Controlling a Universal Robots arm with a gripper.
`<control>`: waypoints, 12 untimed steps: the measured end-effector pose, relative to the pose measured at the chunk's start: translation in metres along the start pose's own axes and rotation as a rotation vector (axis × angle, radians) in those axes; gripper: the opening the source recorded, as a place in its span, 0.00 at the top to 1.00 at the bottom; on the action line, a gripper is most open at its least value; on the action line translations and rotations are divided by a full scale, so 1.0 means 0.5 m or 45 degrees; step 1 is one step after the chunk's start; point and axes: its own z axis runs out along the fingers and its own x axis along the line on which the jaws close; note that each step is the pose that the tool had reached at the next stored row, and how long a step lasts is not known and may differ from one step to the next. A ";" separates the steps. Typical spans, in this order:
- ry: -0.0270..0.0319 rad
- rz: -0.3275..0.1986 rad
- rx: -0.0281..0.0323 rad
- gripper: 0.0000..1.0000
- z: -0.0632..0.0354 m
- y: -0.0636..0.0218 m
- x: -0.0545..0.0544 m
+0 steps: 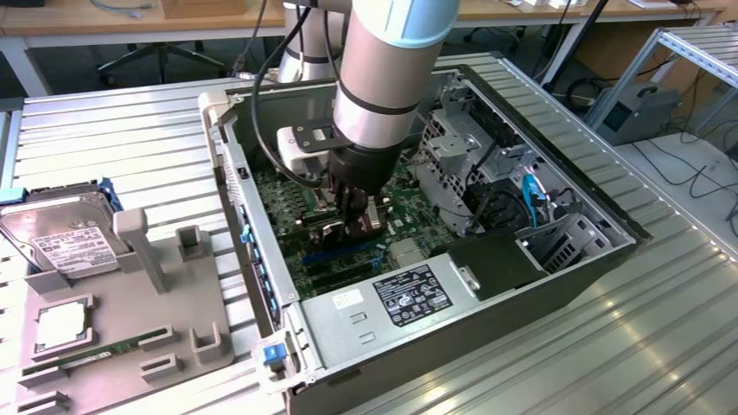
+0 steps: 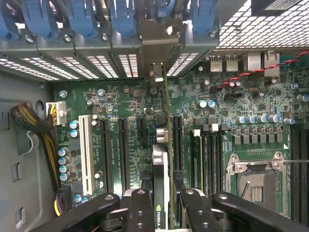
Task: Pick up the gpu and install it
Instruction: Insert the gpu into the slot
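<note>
Inside the computer case (image 1: pixel 576 277), the gripper (image 2: pixel 163 207) grips the gpu (image 2: pixel 161 159), held edge-on over the motherboard (image 2: pixel 227 96), its metal bracket (image 2: pixel 157 36) at the rear vents (image 2: pixel 96 65).

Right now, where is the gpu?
In the wrist view the gpu stands edge-on between the jaws, over the motherboard's black expansion slots, its bracket at the rear slot covers.

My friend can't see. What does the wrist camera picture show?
The gripper holds the gpu edge-on between its black fingers, over the green motherboard inside a computer case. Black slots run beside the card, and blue latches line the case wall beyond it.
</note>
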 end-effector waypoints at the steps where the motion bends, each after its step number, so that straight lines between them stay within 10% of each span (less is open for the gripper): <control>1: 0.0003 0.000 -0.0001 0.73 -0.002 0.000 0.000; 12: -0.0006 0.041 0.0020 0.73 0.002 0.002 0.001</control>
